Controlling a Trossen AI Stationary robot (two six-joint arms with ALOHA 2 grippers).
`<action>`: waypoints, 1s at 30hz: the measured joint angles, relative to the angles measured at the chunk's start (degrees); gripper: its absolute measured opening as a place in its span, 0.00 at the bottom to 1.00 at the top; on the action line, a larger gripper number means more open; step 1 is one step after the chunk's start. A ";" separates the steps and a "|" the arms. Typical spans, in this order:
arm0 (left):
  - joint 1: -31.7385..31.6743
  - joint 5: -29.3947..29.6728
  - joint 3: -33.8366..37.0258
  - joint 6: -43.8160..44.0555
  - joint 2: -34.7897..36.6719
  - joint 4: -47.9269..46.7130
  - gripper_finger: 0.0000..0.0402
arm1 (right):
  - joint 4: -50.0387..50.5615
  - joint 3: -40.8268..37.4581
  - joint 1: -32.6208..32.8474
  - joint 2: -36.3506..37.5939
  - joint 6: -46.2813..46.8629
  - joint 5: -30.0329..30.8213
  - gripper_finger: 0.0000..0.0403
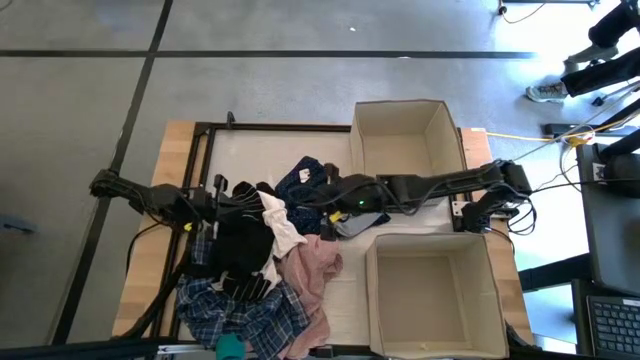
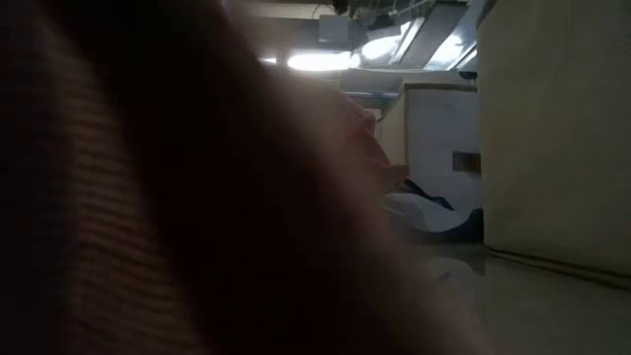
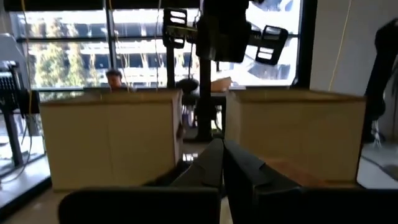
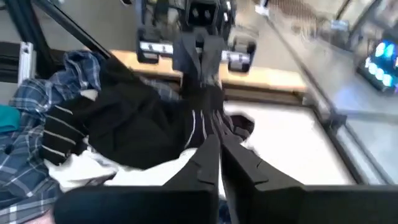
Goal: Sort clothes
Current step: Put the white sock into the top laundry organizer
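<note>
The clothes lie in a heap on the table's left half: black [image 1: 245,250], cream-white [image 1: 283,228], navy [image 1: 303,178], grey-blue [image 1: 362,222], pink [image 1: 312,268], blue-white plaid [image 1: 235,315] and a small teal piece [image 1: 230,347] at the near edge. My left gripper [image 1: 250,203] and my right gripper [image 1: 305,200] are a short way apart over the heap's far part, the left shut, the right slightly open. In the right wrist view the black garment [image 4: 137,124] rises in a ridge between my right gripper [image 4: 220,146] and my left gripper [image 4: 199,65]. My left gripper comes level from the table's left, and a raised ridge of the black garment [image 4: 206,93] runs up to its shut fingers. The pinch itself is hidden by the fingers. The rest of the garment lies on the heap. My right gripper slants down from the table's right, its slightly open fingertips at a fold of the black garment with white stripes [image 4: 198,127]. It holds nothing yet. The garment's bulk rests on the cream-white and plaid pieces.
Two beige cardboard boxes stand open on the table's right half, one far [image 1: 405,140] and one near [image 1: 435,290]. Cloth close to the lens fills most of the low view, with a box wall [image 2: 552,128] at the right. A person shows far off [image 3: 114,78].
</note>
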State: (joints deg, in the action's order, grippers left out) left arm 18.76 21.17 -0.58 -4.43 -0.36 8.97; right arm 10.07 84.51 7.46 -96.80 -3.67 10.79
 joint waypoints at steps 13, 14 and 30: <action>0.00 -0.13 0.02 4.67 0.00 -5.15 0.00 | -5.98 0.11 0.02 -10.83 1.82 -3.81 0.61; 0.00 -0.14 0.02 4.68 -0.01 -5.33 0.00 | -5.97 0.11 0.00 -11.48 1.74 -3.06 0.65; 0.00 -0.22 0.02 5.08 -0.04 -5.52 0.00 | -11.03 0.09 -0.79 -19.34 4.71 -0.88 0.74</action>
State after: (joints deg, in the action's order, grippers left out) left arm 18.76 20.95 -0.56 0.64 -0.40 3.44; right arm -0.96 84.60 6.68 -116.14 1.04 9.91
